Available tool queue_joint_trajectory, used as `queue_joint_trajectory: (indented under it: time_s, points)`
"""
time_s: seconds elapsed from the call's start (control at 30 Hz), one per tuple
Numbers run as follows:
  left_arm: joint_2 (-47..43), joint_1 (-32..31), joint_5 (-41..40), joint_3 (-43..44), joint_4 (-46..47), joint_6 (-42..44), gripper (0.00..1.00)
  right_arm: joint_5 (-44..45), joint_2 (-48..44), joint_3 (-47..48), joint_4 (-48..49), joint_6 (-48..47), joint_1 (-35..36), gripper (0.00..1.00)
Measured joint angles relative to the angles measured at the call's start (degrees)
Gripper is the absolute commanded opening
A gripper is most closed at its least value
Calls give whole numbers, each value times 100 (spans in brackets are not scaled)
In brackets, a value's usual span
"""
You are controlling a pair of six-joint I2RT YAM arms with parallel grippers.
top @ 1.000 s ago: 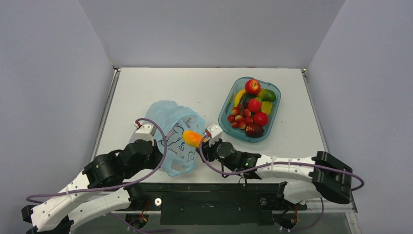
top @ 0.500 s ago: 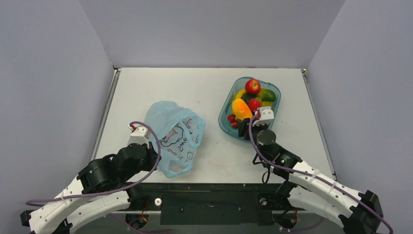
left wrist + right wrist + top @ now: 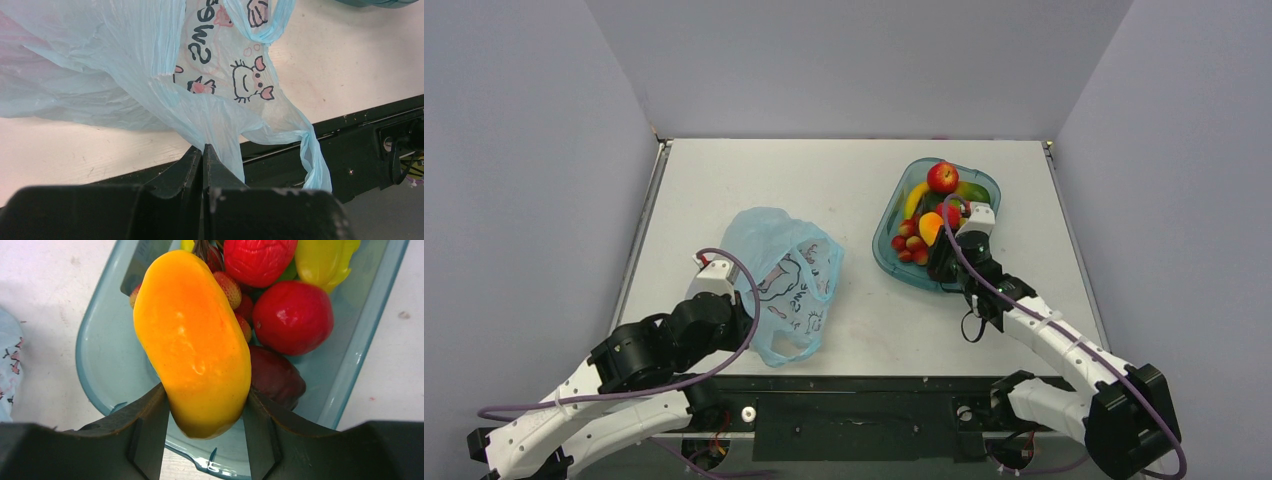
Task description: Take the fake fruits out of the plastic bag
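The light-blue plastic bag (image 3: 786,275) lies crumpled on the table at centre left, and its printed side shows in the left wrist view (image 3: 150,75). My left gripper (image 3: 742,322) (image 3: 202,150) is shut on a fold of the bag at its near left edge. My right gripper (image 3: 939,245) (image 3: 205,410) is shut on the orange-yellow fruit (image 3: 931,228) (image 3: 195,340) and holds it over the near end of the teal tub (image 3: 989,183) (image 3: 100,385). The red apple (image 3: 942,177) and a yellow elongated fruit (image 3: 914,198) lie in the tub.
The tub also holds red lychees (image 3: 911,246), a green-and-orange mango (image 3: 972,190), and in the right wrist view a red round fruit (image 3: 292,317) and a dark red one (image 3: 275,377). A bag handle (image 3: 315,160) hangs over the black front rail (image 3: 854,400).
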Motion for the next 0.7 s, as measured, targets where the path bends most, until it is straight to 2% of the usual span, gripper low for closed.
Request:
queue_joint_trajectory:
  time_s: [0.17, 0.27, 0.43, 0.57, 0.7]
  points:
    - [-122, 0, 9, -37, 9, 20, 0, -487, 581, 52, -79, 164, -201, 37]
    - [-142, 0, 22, -42, 24, 35, 0, -601, 732, 101, -79, 223, -208, 45]
    - [-133, 0, 46, -50, 50, 55, 0, -651, 726, 140, -98, 243, -208, 76]
    - [-94, 0, 66, -50, 79, 92, 0, -525, 584, 140, -166, 190, -210, 83]
    - [-24, 0, 170, -50, 87, 166, 0, -337, 254, 140, -297, 63, -203, 85]
